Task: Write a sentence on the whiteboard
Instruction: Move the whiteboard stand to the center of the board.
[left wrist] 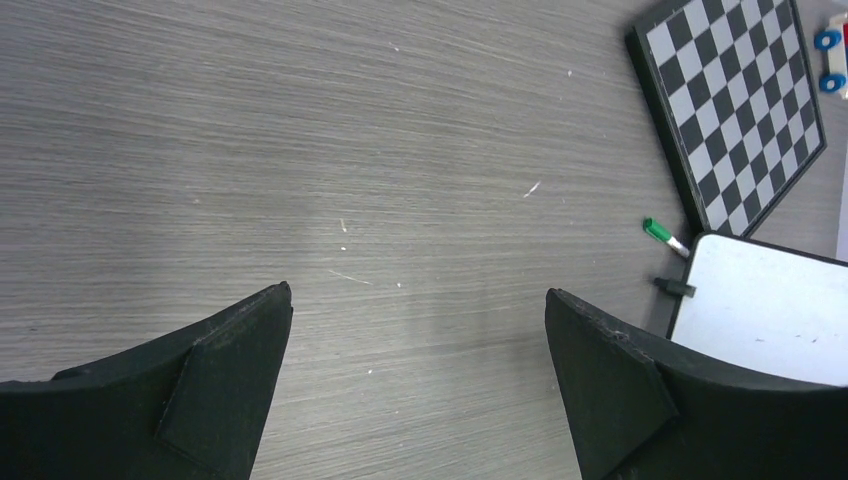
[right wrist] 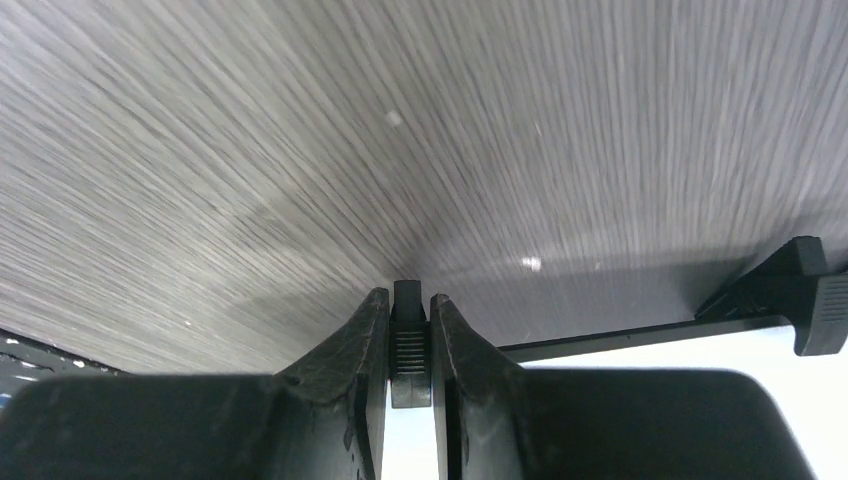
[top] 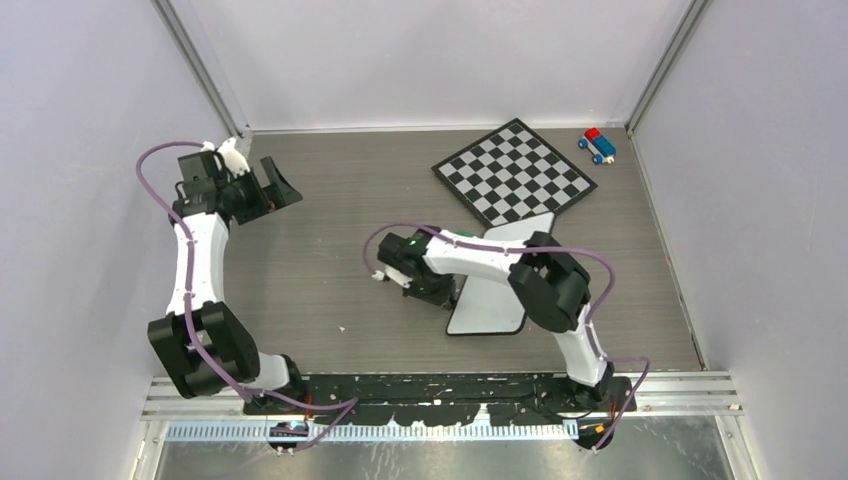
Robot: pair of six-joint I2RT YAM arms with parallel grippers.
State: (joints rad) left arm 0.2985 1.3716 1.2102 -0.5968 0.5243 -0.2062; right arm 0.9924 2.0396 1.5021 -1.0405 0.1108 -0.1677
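Note:
The whiteboard (top: 490,305) lies right of the table's middle, partly under my right arm. It also shows in the left wrist view (left wrist: 770,310) and the right wrist view (right wrist: 640,350). Its visible surface is blank, and no green sentence shows. My right gripper (top: 443,292) is at the board's left edge, shut (right wrist: 409,297) on a black ribbed foot (right wrist: 409,345) of the board. A second black foot (right wrist: 805,300) sticks out further along that edge. A green-capped marker (left wrist: 660,233) lies on the table by the board's corner. My left gripper (top: 277,190) (left wrist: 418,300) is open and empty at the far left.
A black-and-white chessboard (top: 514,172) (left wrist: 735,100) lies at the back, touching the whiteboard's far corner. A red and blue toy car (top: 597,145) (left wrist: 833,55) stands at the back right. Grey walls close in the left, back and right sides.

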